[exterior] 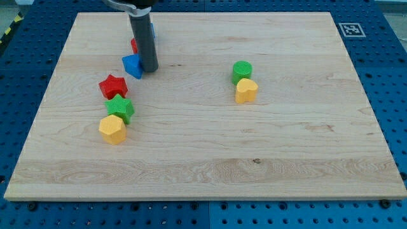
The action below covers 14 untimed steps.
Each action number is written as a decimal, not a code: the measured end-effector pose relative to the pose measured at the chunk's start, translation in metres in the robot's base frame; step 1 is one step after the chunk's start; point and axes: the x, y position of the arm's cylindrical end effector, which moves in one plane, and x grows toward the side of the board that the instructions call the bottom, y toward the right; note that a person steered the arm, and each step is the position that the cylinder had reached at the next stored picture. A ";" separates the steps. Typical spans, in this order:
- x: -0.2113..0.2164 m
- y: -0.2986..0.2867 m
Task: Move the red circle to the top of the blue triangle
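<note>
My tip (149, 69) rests on the wooden board (210, 152) in its upper left part. A blue block (132, 65), which looks like the triangle, lies right against the tip's left side. A sliver of a red block (134, 45), likely the red circle, shows at the rod's left edge just above the blue block; the rod hides most of it. A small piece of another blue block (153, 29) shows at the rod's right edge, its shape hidden.
A red star (113, 86), a green star (120, 108) and a yellow hexagon (113, 129) run in a line below the blue block. A green circle (242, 70) touches a yellow block (246, 91) right of centre. A marker tag (351, 29) sits at the top right corner.
</note>
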 end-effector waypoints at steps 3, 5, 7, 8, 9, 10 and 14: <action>0.000 -0.048; 0.000 0.004; -0.039 0.053; -0.049 0.049; -0.051 0.039; -0.051 0.029; -0.051 -0.008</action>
